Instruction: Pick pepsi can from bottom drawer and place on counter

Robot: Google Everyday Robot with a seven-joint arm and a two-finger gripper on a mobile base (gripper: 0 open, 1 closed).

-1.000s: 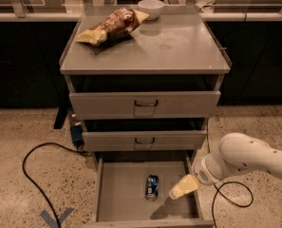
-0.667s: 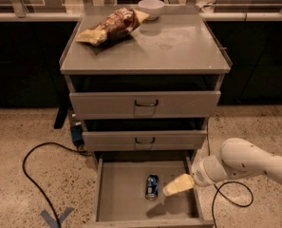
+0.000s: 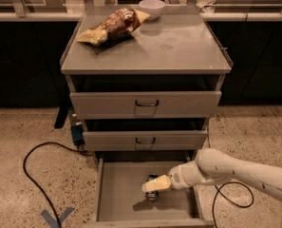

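We see the gripper [image 3: 147, 186] low inside the open bottom drawer [image 3: 119, 189], reaching in from the right on its pale arm [image 3: 235, 167] — whether it is clenched or released we cannot tell. It crosses the middle of the pepsi can [image 3: 153, 195], which seems to stand upright on the drawer floor, touching the gripper or just behind it. The can's markings are too small to read — only dark blue shows. Above, the bench [image 3: 178, 46] carries a yellow-and-brown chip bag [image 3: 113, 26] and, at the back, a white bowl [image 3: 151, 7]; the bag's print is illegible too.
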